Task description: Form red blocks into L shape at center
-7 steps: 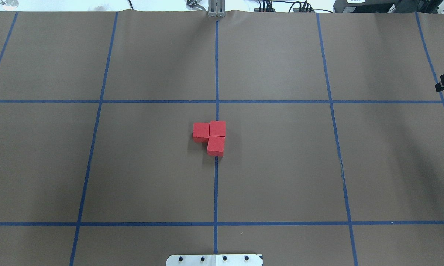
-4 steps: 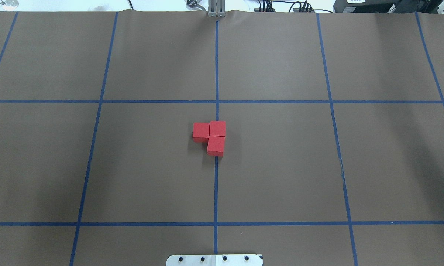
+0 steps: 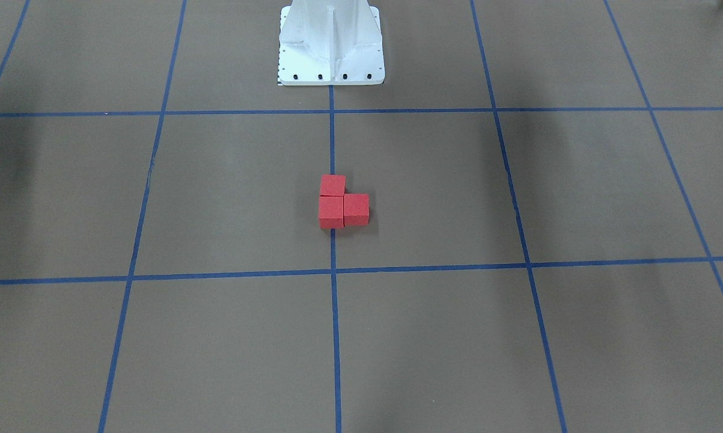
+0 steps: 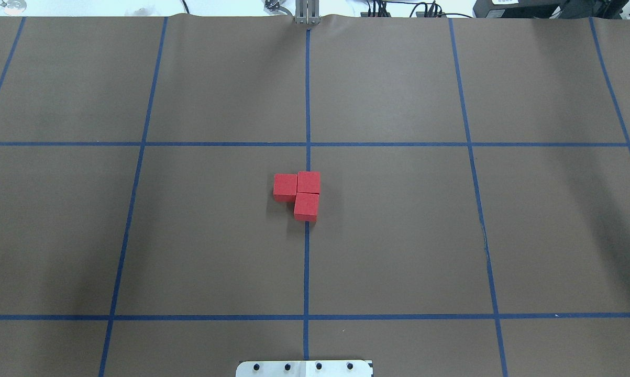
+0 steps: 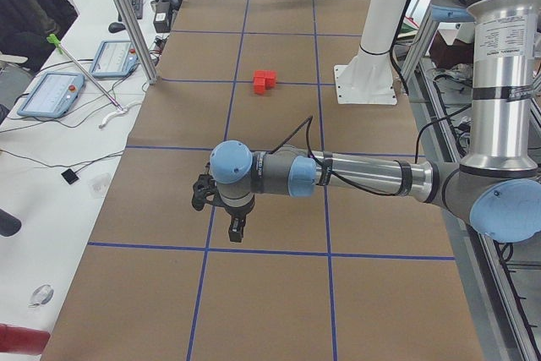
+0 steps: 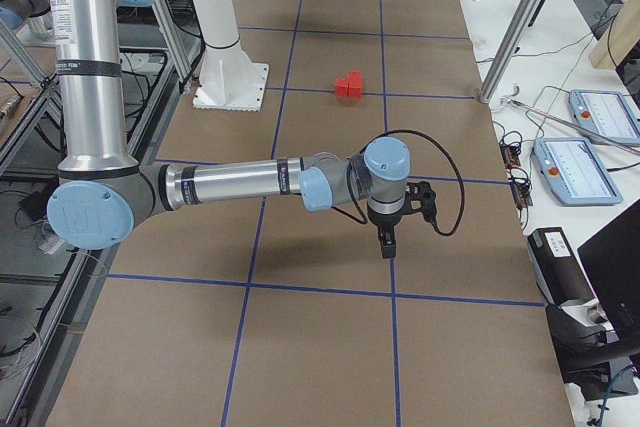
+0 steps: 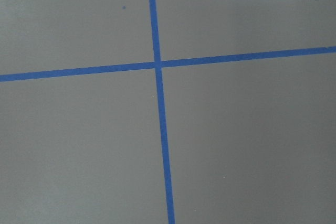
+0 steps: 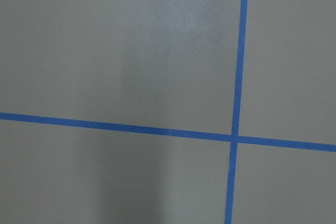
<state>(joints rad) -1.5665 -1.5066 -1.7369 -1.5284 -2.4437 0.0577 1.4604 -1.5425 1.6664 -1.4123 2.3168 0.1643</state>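
Three red blocks [image 4: 308, 182] lie touching in an L at the center [image 4: 346, 230], over the middle blue tape line: one on the left [image 4: 285, 186], one at the corner, one nearer the base [image 4: 306, 206]. They also show in the front view as red blocks [image 3: 331, 211] and in both side views [image 5: 264, 82] [image 6: 348, 84]. My left gripper [image 5: 237, 227] hangs far from them over bare floor, and so does my right gripper [image 6: 388, 244]. Both show only in the side views, so I cannot tell whether they are open or shut. The wrist views hold only brown floor and tape.
The white metal base [image 4: 304, 368] [image 3: 331, 42] stands at the table's robot edge. Aluminium posts [image 5: 127, 14] [image 6: 520, 27] rise along the operators' side, where pendants [image 5: 51, 95] [image 6: 580, 167] lie on a white bench. A seated person [image 5: 25, 6] is at the far corner.
A dark gripper tip at the overhead view's right edge has slid out of that view. The red blocks have not moved.
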